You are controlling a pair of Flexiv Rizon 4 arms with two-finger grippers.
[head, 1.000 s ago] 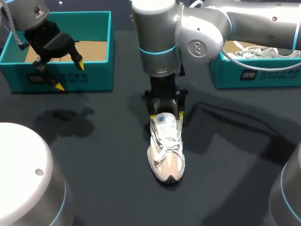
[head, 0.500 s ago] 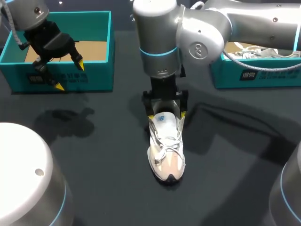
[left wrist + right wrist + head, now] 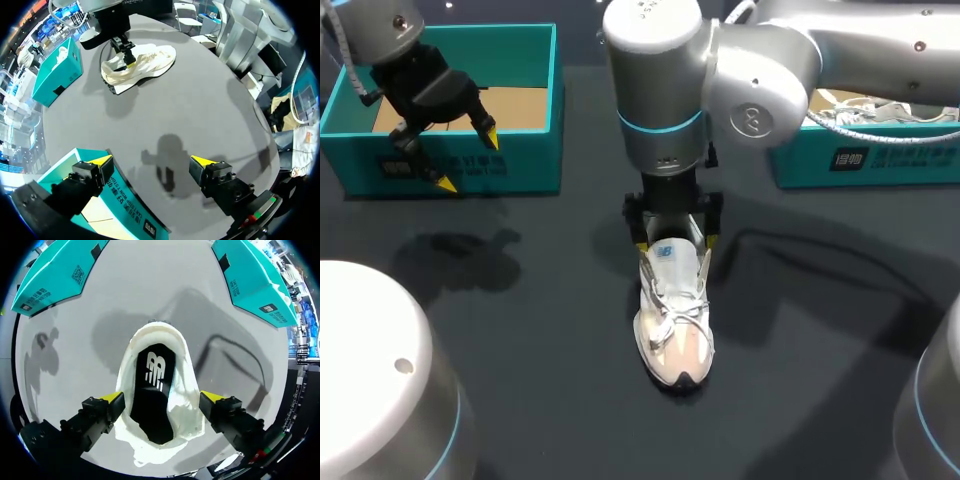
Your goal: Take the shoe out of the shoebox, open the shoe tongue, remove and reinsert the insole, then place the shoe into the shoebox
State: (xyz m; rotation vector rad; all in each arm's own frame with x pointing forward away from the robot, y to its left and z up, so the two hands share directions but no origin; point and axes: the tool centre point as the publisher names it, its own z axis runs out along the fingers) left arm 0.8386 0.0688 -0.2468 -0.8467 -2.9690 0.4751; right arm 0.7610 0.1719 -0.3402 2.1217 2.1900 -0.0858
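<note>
Hovering above the front wall of the left shoebox (image 3: 520, 165), the left gripper (image 3: 468, 160) is seen idle, its fingers spread. At mid-tabletop (image 3: 540, 330) the shoe (image 3: 675, 325) is stood on its sole, out of the box, so the first step is judged done. The right gripper (image 3: 674, 245) is set astride the heel, fingers wide apart; no pinch is seen. Opening the tongue is judged next: the shoe would need steadying while the tongue is drawn back. White print is carried on both box fronts, the right shoebox (image 3: 880, 160) included, and a logo on the insole (image 3: 152, 385) — neither is read off.
</note>
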